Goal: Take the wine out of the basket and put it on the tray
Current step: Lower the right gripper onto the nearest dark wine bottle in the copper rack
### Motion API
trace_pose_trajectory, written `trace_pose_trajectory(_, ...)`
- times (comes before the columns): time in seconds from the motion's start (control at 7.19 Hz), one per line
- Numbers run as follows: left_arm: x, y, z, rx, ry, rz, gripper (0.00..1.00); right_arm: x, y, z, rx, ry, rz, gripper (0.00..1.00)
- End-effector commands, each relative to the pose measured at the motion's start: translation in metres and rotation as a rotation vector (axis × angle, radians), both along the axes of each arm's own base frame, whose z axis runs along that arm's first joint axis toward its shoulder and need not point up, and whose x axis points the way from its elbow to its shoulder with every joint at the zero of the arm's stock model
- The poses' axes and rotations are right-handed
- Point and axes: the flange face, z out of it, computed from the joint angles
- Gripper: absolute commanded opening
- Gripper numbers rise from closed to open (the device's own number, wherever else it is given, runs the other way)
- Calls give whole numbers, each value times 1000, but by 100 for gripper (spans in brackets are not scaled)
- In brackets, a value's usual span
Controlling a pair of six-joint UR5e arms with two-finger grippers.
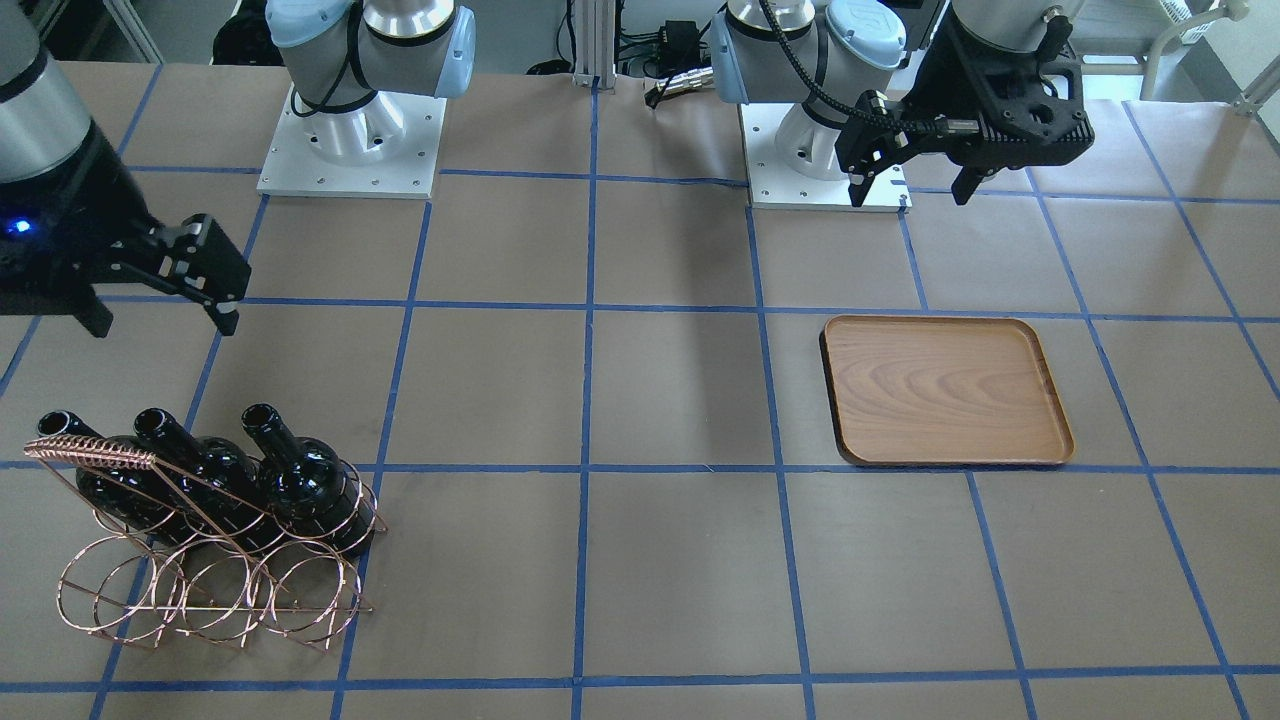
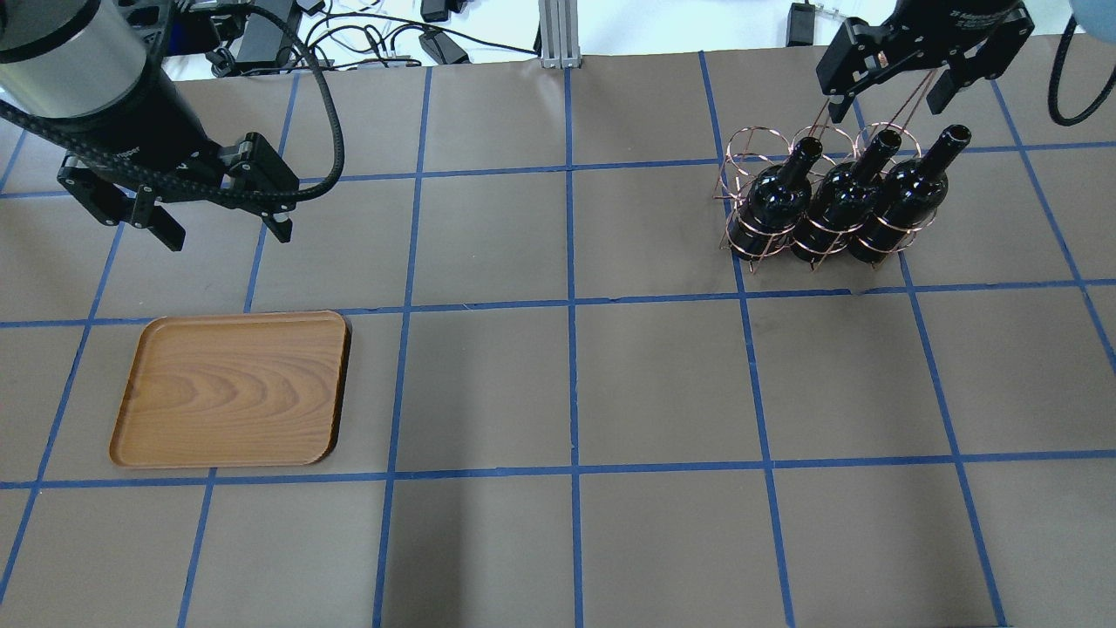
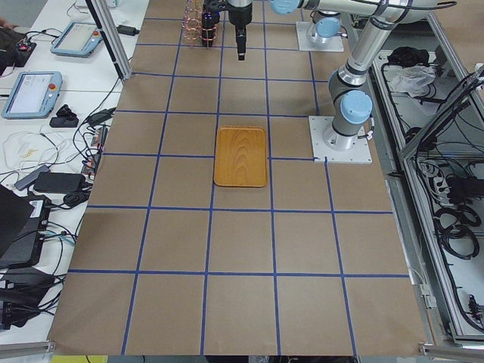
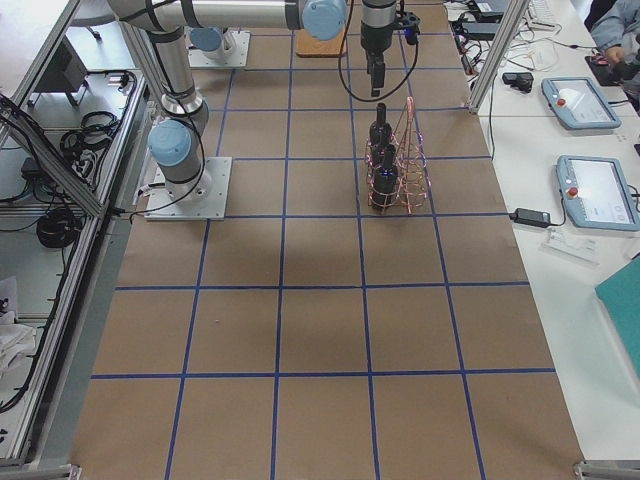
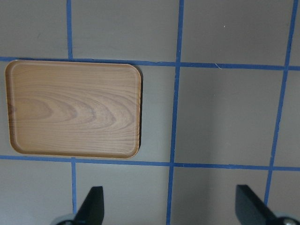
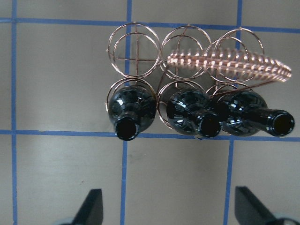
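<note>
Three near-black wine bottles (image 2: 837, 205) stand in the near row of the copper wire basket (image 2: 750, 148) at the far right; they also show in the right wrist view (image 6: 131, 110) and the front view (image 1: 300, 480). My right gripper (image 2: 885, 103) is open and empty, above and just behind the basket (image 6: 187, 47), clear of the bottles. The brown wooden tray (image 2: 231, 388) lies bare at the left, also in the left wrist view (image 5: 75, 108). My left gripper (image 2: 228, 234) is open and empty, in the air behind the tray.
The table (image 2: 575, 384) is covered in brown paper with a blue tape grid. The two arm bases (image 1: 350, 140) stand at the robot's edge. Cables (image 2: 375, 44) and a metal post (image 2: 558, 35) lie beyond the far edge. Side desks hold tablets (image 4: 590, 190).
</note>
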Motion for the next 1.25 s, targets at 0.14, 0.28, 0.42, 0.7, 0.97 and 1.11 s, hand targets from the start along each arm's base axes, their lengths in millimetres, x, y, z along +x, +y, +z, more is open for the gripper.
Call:
trace_pose_trajectory(0.14,0,0,1,-2,-3,-2,100,-31,-47,-60,19,8,29,96)
trace_pose_trajectory(0.28,1,0,2,-8,-6,-3,100,-33,-52,-74,35,5,28,95)
trace_pose_trajectory(0.42,0,0,2,-8,-5,-3,100,-33,-56,-85,55,1,25,93)
trace_pose_trajectory(0.7,1,0,2,-7,-8,-3,100,-34,-57,-95,81,-1,25,71)
trace_pose_trajectory(0.97,0,1,2,-7,-8,-5,100,-33,-54,-104,104,-5,25,59)
trace_pose_trajectory(1.11,0,1,1,-5,-6,-5,100,-34,-50,-114,130,3,25,59)
